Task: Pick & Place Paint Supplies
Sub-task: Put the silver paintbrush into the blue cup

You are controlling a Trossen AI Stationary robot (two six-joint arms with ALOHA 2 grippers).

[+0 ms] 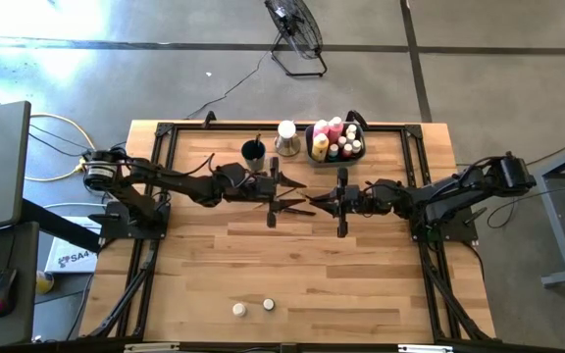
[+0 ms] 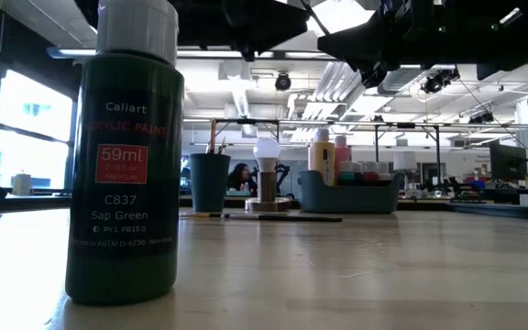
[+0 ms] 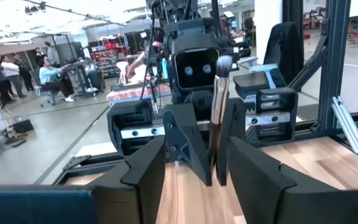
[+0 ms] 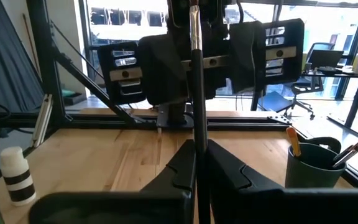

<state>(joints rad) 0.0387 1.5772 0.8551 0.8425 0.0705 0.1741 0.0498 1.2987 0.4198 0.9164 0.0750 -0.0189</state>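
Handoff mid-table, above the wood. Right gripper (image 4: 199, 163) clamped on brush (image 4: 196, 74), held upright between the arms. Left gripper (image 3: 219, 163) fingers parted around brush head, not gripping yet. Risk: right lets go early, brush drops, rolls. Dark cup (image 1: 253, 151) well apart.
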